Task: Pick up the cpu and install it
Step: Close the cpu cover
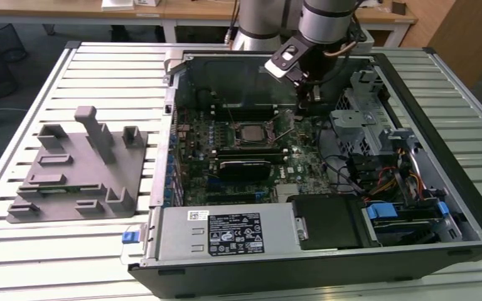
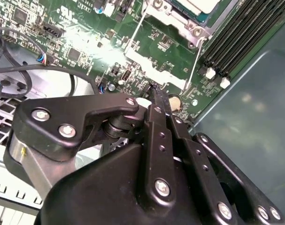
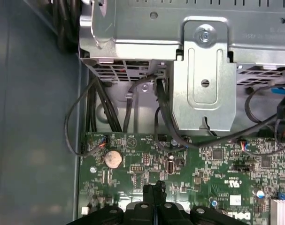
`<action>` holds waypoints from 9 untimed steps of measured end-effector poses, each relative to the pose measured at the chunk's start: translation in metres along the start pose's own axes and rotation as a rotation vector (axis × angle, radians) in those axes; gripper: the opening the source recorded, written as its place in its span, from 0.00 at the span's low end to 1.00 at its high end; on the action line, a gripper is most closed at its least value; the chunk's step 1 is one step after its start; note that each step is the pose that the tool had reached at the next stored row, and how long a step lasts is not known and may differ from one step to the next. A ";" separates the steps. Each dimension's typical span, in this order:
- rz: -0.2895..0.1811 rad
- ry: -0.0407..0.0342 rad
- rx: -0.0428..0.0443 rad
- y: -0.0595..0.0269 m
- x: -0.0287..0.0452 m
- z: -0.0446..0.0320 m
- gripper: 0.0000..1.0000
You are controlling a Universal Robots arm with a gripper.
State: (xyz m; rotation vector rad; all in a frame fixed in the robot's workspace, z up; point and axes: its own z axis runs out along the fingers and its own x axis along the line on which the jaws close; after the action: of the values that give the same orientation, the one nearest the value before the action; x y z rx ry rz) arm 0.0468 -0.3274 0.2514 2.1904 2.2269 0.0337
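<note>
Near closed jaws, socketed cpu [image 2: 201, 3]

Robotics lab or test workshop, shown by an industrial robot arm [image 1: 326, 19] mounted at a slatted aluminium bench [image 1: 23, 94], an opened desktop computer case [image 1: 469, 188] laid beneath the gripper [image 1: 305, 106], a grey moulded parts fixture [image 1: 82, 169] set well aside of it, wooden desks [image 1: 199, 11] placed beyond.

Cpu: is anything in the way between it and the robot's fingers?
Only low socket parts. The cpu lies in its socket. The shut fingers are beside it, close to the motherboard, with a silver metal flap and a thin wire lever between.
</note>
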 end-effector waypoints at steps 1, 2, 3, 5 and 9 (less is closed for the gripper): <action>0.000 -0.0001 0.0000 0.0008 0.0000 0.0009 0.11; 0.000 -0.0001 0.0000 0.0017 0.0000 0.0020 0.11; 0.000 0.0000 0.0000 0.0023 0.0000 0.0031 0.11; 0.000 0.0000 0.0000 0.0026 -0.0001 0.0062 0.11; 0.000 0.0000 -0.0001 0.0007 0.0000 0.0111 0.11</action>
State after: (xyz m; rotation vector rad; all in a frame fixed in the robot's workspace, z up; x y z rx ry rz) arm 0.0478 -0.3274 0.2403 2.1905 2.2268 0.0337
